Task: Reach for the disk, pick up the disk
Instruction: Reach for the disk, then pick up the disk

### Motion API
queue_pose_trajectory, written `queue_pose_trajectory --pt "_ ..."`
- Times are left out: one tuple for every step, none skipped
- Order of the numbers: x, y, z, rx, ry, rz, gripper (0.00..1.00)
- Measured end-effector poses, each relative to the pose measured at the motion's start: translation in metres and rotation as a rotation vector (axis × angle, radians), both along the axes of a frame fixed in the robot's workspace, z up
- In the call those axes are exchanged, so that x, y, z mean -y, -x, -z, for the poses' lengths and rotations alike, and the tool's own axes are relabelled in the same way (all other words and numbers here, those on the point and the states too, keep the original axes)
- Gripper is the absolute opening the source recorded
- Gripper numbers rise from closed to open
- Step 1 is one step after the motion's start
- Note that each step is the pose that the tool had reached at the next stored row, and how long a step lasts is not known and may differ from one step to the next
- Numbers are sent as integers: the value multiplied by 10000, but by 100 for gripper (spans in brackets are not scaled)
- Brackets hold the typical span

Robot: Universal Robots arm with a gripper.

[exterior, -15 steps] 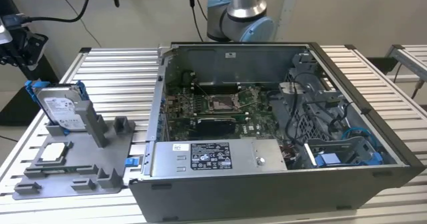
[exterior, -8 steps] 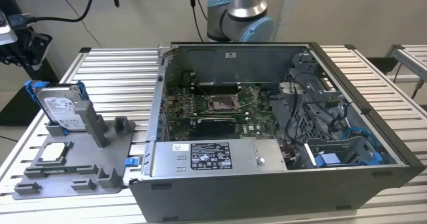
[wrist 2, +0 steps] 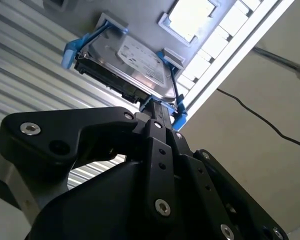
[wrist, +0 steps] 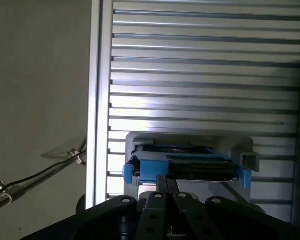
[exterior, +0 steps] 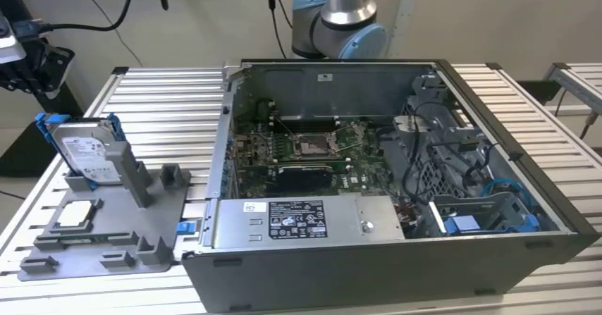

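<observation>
- Standing on edge in a grey fixture (exterior: 113,246), the disk (exterior: 87,149) sits at 9 o'clock from the open computer case (exterior: 376,269) in the exterior view, with nothing clamping it.
- Reaching is the step in hand: in the first wrist view the tool (wrist: 167,181) points at the disk's blue frame (wrist: 150,167), its tips seemingly pressed together and empty.
- By my judgement, a grasp calls for the tips to spread, straddle the frame, then lift clear of the surface (exterior: 160,96).

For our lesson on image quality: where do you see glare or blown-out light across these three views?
Exterior view: even light, the disk reads clearly. Second wrist view: glare whitens the disk's label, and the chip is blown out. First wrist view: a bright band washes across the table.
</observation>
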State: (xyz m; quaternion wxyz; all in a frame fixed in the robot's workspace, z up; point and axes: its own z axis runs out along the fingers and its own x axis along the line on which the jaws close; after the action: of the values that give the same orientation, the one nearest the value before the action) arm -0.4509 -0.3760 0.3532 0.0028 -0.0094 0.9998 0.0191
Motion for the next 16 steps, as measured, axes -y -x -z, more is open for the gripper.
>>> queue_pose_trajectory --pt "0 -1 0 0 0 0 0" --pt "0 -3 0 0 0 0 0" --pt "0 -5 0 0 0 0 0" --pt "0 -5 0 0 0 0 0" --pt "0 -5 0 0 0 -4 0" --pt "0 -5 0 0 0 -12 0" --pt "0 -4 0 0 1 -30 0" --pt "0 -4 0 0 1 -55 0" --pt "0 -4 0 0 0 -87 0" --pt "0 -4 0 0 0 -134 0" --pt "0 -4 0 1 0 -196 0" --pt "0 -4 0 1 0 -255 0" --pt "0 -4 0 0 0 -339 0" --pt "0 -4 0 0 0 -421 0" --pt "0 -4 0 0 0 -519 0" --pt "0 -4 0 0 0 -624 0"
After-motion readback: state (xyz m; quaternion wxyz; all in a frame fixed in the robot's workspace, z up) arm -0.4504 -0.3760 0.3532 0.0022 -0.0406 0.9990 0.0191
